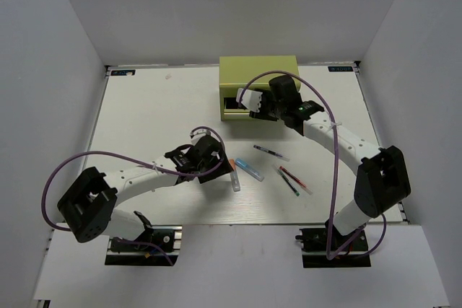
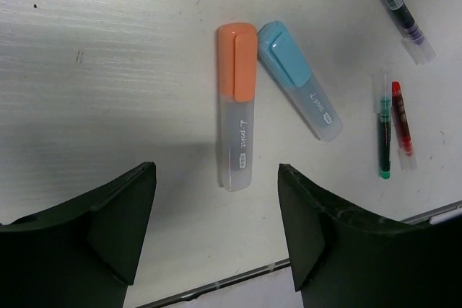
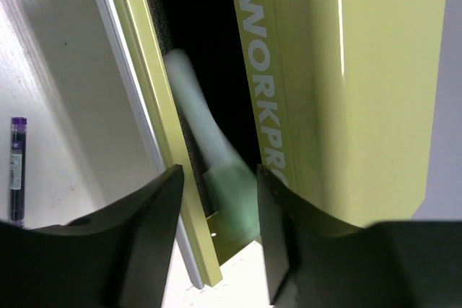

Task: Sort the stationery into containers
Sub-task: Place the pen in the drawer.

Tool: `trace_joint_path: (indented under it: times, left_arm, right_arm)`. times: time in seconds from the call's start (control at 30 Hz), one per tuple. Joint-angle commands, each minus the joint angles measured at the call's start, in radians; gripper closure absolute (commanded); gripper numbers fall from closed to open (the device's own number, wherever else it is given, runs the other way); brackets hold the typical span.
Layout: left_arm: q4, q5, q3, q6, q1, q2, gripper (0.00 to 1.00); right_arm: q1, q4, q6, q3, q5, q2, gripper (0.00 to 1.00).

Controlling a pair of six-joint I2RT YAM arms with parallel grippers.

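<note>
My left jaws open over orange marker (image 2: 237,106): likely light, stiff, slick; pinch mid-barrel; right jaws: grip on green marker (image 3: 216,171) unclear.

Markers, quantity 3: orange marker (image 2: 237,102), blue marker (image 2: 297,77) and green marker (image 3: 216,171), the last one blurred.
Pens, quantity 3: purple pen (image 2: 395,1), green pen (image 2: 385,135) and red pen (image 2: 401,117).
Chest (image 1: 258,77), quantity 1.
Arms, quantity 2: left arm (image 1: 137,185) and right arm (image 1: 346,146).
</note>
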Motion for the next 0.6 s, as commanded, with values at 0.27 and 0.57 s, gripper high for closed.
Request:
trace_joint_path:
  times: [0.27, 0.57]
  left_arm:
    - [-0.061, 0.018, 0.102, -0.002, -0.006, 0.089, 0.2]
    - [-0.182, -0.016, 0.223, -0.011, -0.015, 0.224, 0.23]
  right_arm:
    - [-0.012, -0.012, 0.086, 0.077, -0.105, -0.059, 0.47]
    - [-0.044, -0.056, 0.344, -0.032, -0.239, -0.254, 0.81]
